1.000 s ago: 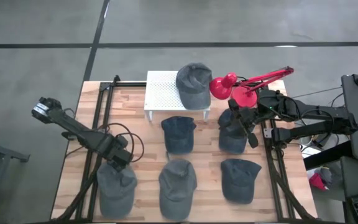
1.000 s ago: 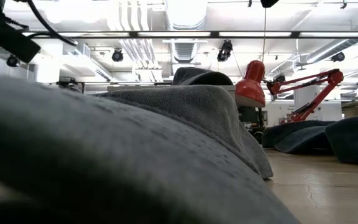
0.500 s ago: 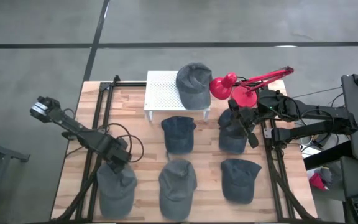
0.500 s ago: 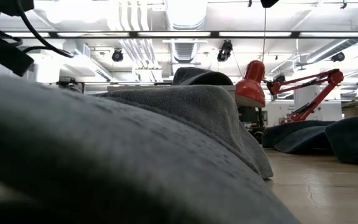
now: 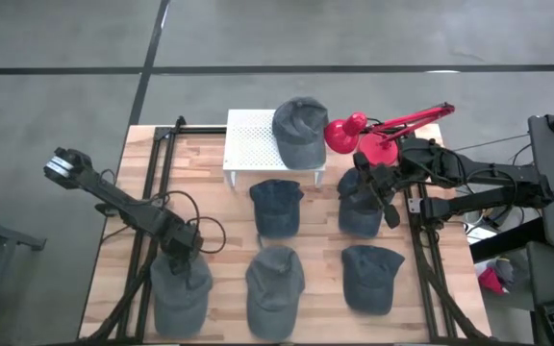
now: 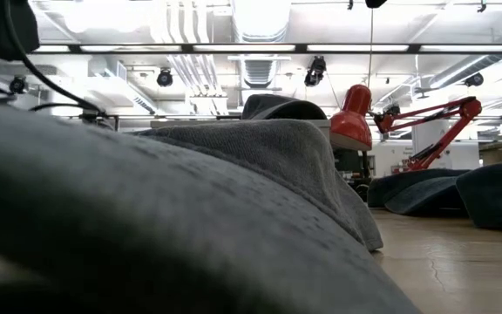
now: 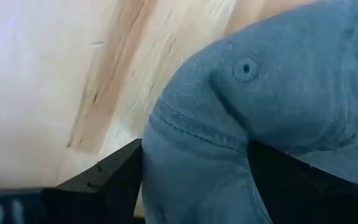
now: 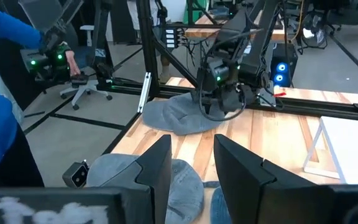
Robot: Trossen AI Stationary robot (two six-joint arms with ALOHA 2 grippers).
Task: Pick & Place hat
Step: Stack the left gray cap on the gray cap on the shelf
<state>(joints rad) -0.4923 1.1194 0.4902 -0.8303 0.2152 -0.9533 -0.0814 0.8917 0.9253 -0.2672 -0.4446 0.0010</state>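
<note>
Grey hat (image 5: 179, 291) flat on table

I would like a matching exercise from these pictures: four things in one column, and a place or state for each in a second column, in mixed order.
Things:
1. left gripper
2. right gripper
3. red lamp
4. white rack

Places or states:
A. stands at the table's far edge, with one grey hat on it
B. down at the front-left hat, jaws apart around its fabric
C. just right of the white rack
D. above the hat in the right column's far row

Pairs: 1-B, 2-D, 3-C, 4-A
</note>
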